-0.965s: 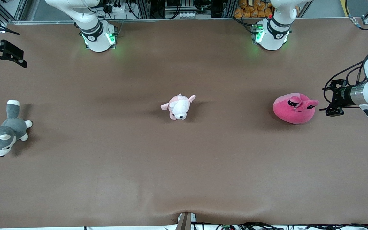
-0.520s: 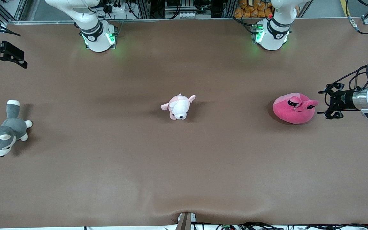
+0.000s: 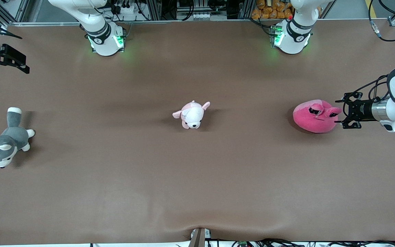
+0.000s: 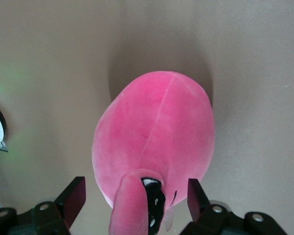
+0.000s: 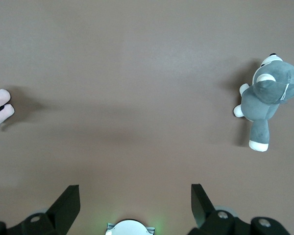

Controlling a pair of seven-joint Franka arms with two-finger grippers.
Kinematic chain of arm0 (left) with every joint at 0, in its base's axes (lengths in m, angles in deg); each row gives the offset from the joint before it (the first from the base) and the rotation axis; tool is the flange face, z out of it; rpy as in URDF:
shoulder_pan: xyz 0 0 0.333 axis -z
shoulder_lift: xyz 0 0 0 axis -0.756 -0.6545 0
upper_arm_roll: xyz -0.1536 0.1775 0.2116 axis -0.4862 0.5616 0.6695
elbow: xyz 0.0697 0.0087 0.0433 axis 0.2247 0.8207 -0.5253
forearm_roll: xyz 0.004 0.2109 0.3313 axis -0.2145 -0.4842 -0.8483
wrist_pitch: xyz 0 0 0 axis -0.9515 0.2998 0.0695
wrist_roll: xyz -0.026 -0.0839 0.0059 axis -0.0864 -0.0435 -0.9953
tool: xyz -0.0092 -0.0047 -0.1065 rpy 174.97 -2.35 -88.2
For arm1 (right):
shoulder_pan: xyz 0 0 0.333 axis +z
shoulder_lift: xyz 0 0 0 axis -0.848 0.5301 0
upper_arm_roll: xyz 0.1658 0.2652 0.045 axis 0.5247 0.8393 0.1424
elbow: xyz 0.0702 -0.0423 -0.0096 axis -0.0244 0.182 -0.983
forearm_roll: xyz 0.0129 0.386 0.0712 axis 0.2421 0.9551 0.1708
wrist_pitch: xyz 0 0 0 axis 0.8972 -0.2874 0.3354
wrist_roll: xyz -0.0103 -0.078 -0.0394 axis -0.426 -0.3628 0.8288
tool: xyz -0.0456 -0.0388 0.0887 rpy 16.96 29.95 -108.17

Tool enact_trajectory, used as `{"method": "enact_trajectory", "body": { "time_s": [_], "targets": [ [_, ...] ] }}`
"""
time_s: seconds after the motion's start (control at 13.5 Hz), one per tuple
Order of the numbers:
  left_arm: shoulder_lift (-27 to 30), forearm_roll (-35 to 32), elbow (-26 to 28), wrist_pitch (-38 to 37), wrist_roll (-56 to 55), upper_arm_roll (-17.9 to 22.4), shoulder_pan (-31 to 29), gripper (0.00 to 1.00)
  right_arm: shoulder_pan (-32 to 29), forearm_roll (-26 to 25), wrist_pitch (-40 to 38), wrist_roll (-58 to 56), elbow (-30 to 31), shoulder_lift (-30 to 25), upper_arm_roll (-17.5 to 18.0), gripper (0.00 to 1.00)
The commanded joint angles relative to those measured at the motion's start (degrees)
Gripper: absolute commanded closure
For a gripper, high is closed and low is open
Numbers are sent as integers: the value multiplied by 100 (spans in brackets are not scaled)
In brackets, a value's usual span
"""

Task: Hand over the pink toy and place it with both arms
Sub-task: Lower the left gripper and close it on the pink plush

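Observation:
The pink toy [image 3: 315, 116] is a round hot-pink plush that lies on the brown table toward the left arm's end, its stalk eyes pointing at the left gripper. My left gripper [image 3: 338, 111] is still above the toy's eye end, and it is open. In the left wrist view the two black fingers [image 4: 74, 198] stand on either side of one eye stalk of the pink toy [image 4: 157, 132], with a gap on each side. My right gripper [image 3: 14, 61] waits open in the air over the right arm's end of the table, holding nothing [image 5: 134, 200].
A pale pink-and-white puppy plush [image 3: 191, 115] lies mid-table. A grey-and-white husky plush [image 3: 5, 140] lies at the right arm's end, also seen in the right wrist view [image 5: 267, 93]. Both my arms reach in from the short ends of the table.
My left gripper has moved in toward the pink toy, and its fingers have drawn in slightly. The right arm and the toys have not moved.

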Motion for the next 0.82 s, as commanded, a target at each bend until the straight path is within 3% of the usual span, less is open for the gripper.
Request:
{"method": "enact_trajectory", "body": {
  "time_s": [0.0,0.3,0.59,0.74],
  "targets": [
    [-124,243,-113,-61,-96,-21,-3,8,-11,-55,-73,-47,-120,86,24,0],
    [-212,253,-113,-61,-122,-29,41,10,-2,-55,-64,-4,-120,147,24,0],
    [-195,261,-113,-79,-131,-38,41,34,235,-37,-46,162,-138,156,32,0],
    [-186,340,-113,-96,-131,-38,50,45,436,-29,-20,880,-138,191,32,0]
  ]
}}
